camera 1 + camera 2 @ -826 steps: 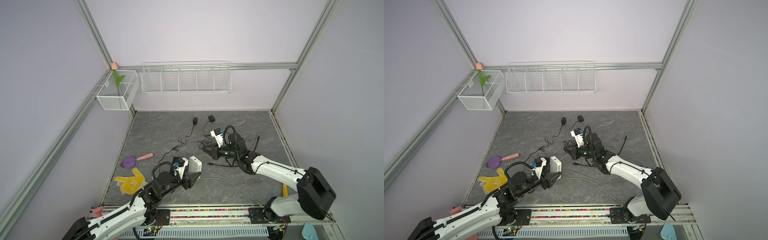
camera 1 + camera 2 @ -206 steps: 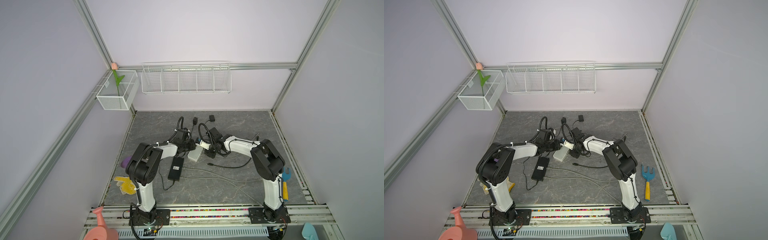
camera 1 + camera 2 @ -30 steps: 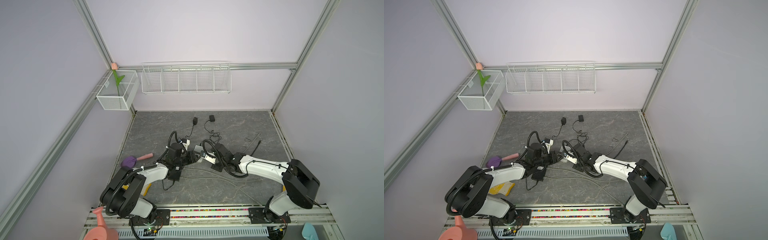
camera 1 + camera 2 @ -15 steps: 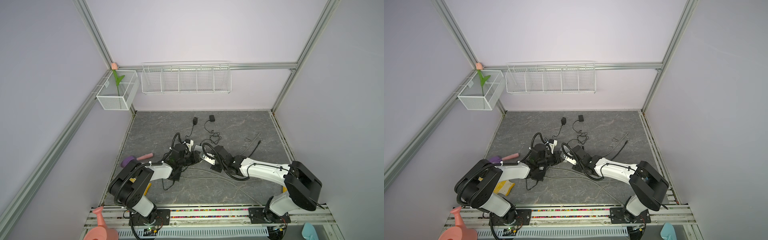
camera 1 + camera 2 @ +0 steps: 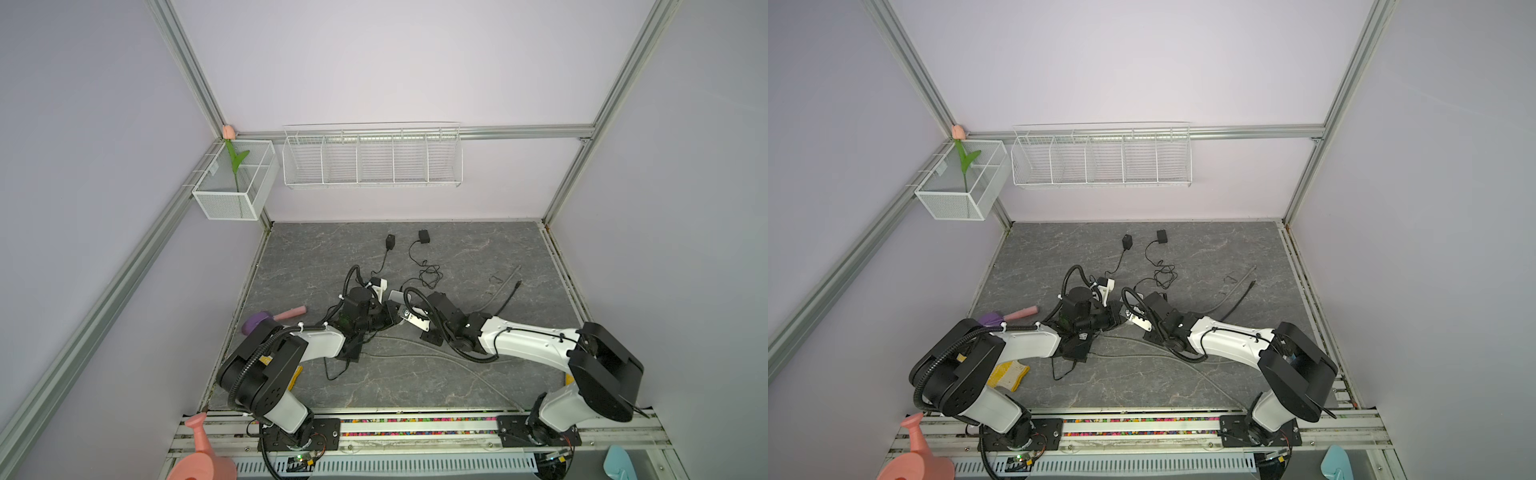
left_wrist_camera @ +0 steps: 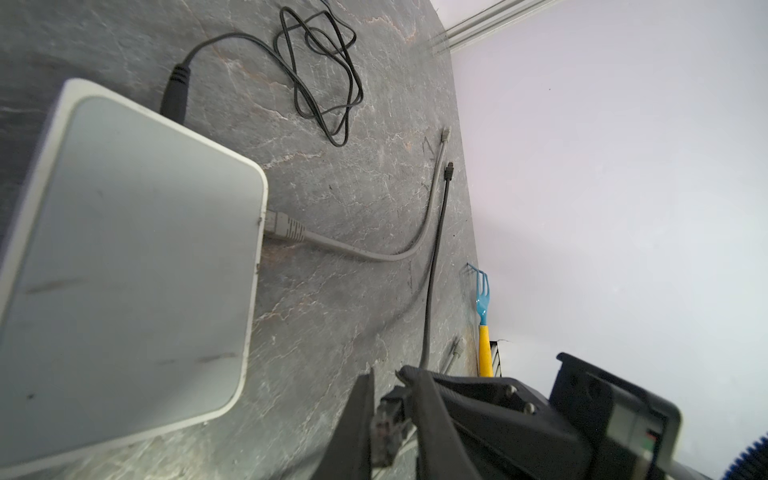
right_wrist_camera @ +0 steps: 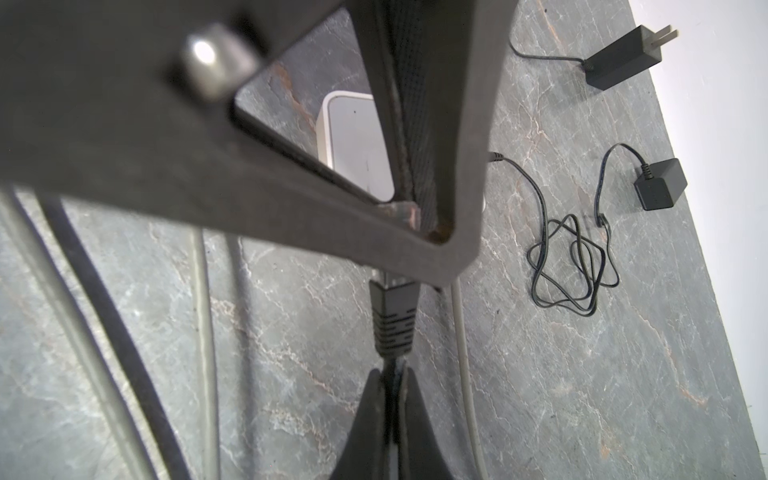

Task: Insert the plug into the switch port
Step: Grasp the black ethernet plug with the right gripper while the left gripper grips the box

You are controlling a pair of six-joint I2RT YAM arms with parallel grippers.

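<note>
Plug (image 6: 388,424) held near switch (image 6: 124,257), mid-worktop (image 5: 457,257).
Left hand (image 6: 386,382) clamps plug; right hand (image 7: 392,376) pinches its cable (image 7: 392,363); grey cable (image 6: 353,249) sits plugged into switch.

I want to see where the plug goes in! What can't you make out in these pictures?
- Ports of the switch: the left wrist view shows only its top, cut off by the picture's edge.
- Tip of the black plug: blurred inside the left gripper in that view; in the right wrist view its fingers mostly cover it.
- Both top views: the arms hide most of the switch; the plug is too small.
</note>
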